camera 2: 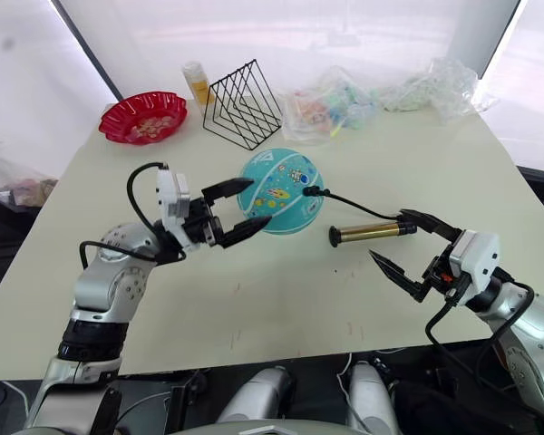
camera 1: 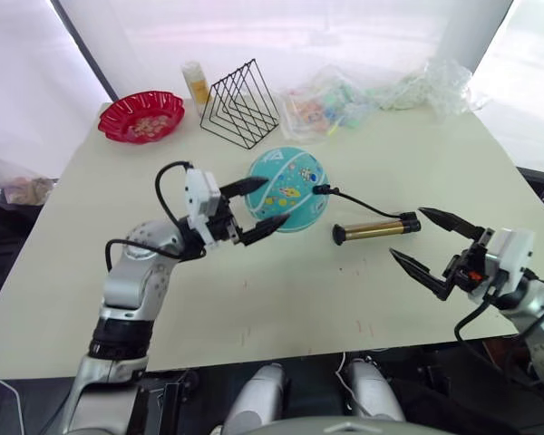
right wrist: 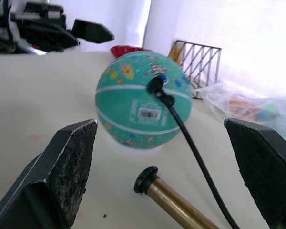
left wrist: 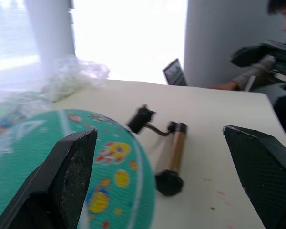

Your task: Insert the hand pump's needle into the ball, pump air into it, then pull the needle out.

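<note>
Claws gape wide, both empty: the left claw brackets the near-left side of the teal rubber ball with white stripes, while the right claw hovers just beside the brass-gold hand pump. It lies across the cream counter, hose end toward the right claw, hose running to the needle fitting seated in the ball.

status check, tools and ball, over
Left tool open, beside the ball. Right tool open, at the hand pump lying on the table. Needle fitting seated in ball. Nothing in the way.
</note>
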You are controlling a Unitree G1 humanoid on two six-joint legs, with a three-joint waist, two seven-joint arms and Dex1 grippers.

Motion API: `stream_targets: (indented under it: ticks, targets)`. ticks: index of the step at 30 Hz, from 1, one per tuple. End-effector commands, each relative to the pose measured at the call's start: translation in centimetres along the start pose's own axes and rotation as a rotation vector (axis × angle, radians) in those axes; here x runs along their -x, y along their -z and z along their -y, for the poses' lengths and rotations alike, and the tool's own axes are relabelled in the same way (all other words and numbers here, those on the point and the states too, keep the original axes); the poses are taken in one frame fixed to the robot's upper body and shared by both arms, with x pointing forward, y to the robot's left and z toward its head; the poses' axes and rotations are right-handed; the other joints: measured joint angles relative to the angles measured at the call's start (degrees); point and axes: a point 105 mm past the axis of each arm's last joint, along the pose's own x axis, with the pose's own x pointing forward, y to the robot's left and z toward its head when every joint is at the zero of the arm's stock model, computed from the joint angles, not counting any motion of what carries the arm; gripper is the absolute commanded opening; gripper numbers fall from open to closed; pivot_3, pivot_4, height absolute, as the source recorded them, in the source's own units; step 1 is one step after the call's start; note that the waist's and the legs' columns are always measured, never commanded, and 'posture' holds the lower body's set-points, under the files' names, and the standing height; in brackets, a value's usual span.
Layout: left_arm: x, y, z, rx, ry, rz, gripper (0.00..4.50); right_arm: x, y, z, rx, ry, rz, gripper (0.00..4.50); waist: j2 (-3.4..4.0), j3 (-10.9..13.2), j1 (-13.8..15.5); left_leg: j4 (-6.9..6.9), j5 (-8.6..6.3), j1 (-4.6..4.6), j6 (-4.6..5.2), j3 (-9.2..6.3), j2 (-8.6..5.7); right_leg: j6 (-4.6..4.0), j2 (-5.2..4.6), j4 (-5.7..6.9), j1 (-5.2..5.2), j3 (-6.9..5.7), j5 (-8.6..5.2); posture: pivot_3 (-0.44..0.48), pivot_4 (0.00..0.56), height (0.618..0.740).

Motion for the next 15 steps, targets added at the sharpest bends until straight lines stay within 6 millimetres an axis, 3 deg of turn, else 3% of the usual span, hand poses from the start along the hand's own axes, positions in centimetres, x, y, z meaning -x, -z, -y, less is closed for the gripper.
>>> stream_targets:
  ticks: [1,6,11,15]
  targets:
    - [-1.5,-1.6,-2.4,-0.035,-0.095,0.000,4.50,0.9,-1.4,-0.4,0.015,0.003,0.007,4.47,-0.04,0.00,0.11,0.02,0.00,0.00,0.00,0.00,-0.02,0.01,-0.02,0.00,0.00,0.02,0.01,0.000,0.150,0.740]
    - [-3.5,-2.5,-4.4,-0.060,-0.117,-0.047,4.50,2.1,-2.3,0.3,0.026,-0.023,-0.026,4.47,-0.08,-0.01,-0.71,0.02,0.00,0.03,0.01,0.08,-0.02,0.03,0.03,0.02,-0.02,0.09,0.01,0.000,0.150,0.740]
    - [-5.2,-2.2,-5.3,-0.066,-0.126,-0.097,4.50,2.4,-2.6,0.6,0.036,-0.047,-0.043,4.47,-0.11,-0.01,-0.62,0.02,0.00,0.03,0.01,0.20,-0.01,0.03,0.04,0.04,-0.03,0.10,0.01,0.000,0.150,0.740]
    - [-6.4,0.5,-5.2,-0.020,-0.099,-0.231,4.50,2.4,-2.6,1.0,0.066,-0.060,-0.056,4.47,-0.12,0.00,-0.58,0.05,0.00,0.01,0.01,0.24,-0.03,0.03,0.03,0.05,-0.03,0.08,0.01,0.000,0.150,0.740]
